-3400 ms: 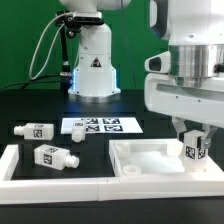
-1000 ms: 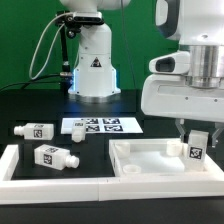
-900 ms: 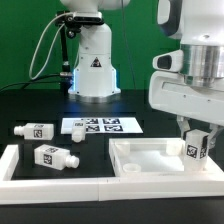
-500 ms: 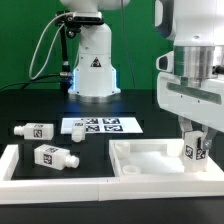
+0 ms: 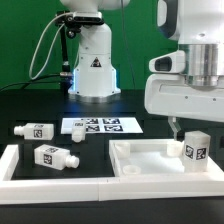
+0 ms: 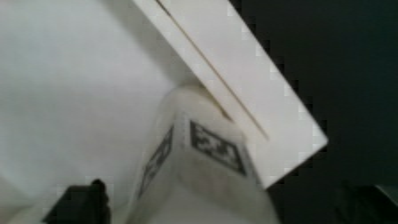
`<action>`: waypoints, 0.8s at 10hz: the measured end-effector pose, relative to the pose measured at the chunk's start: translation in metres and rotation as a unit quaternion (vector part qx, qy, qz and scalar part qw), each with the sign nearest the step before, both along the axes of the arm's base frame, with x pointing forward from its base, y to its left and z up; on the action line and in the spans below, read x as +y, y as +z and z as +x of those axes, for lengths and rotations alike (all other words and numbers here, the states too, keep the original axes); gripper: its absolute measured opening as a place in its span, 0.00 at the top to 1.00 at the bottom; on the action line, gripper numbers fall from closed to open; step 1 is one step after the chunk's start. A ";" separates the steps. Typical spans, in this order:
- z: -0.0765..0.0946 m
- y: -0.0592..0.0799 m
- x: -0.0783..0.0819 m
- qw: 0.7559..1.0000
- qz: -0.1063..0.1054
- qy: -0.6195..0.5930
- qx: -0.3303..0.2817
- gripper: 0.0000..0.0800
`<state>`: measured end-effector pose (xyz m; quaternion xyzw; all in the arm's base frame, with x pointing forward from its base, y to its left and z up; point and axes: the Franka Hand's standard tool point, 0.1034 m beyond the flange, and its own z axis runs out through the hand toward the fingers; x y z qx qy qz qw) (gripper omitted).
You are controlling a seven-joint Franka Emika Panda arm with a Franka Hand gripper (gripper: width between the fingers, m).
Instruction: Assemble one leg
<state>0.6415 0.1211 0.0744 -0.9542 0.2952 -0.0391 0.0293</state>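
Exterior view: the Franka arm hangs vertically over the near right corner of the large white square panel (image 5: 150, 158) at that view's right, its gripper (image 5: 190, 136) pointing straight down. A leg (image 5: 196, 152), tag facing the camera, stands upright at the panel's raised rim beneath the wrist; one dark finger (image 5: 175, 127) shows beside it, and the pincer has let go of the leg. Two more legs (image 5: 34, 131) (image 5: 52, 156) lie on their sides well apart at the view's left, with the marker board (image 5: 102, 126) farther back, beyond the panel. Black table (image 5: 150, 108) lies open behind. The wrist view shows the leg's tag (image 6: 215, 148) close against the panel's edge (image 6: 231, 75).
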 end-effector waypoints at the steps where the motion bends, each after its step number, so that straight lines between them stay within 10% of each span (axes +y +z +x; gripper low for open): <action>1: 0.000 0.000 -0.002 1.000 -0.003 0.017 -0.001 0.20; 8: 0.004 -0.005 -0.006 0.956 -0.039 0.291 0.013 0.19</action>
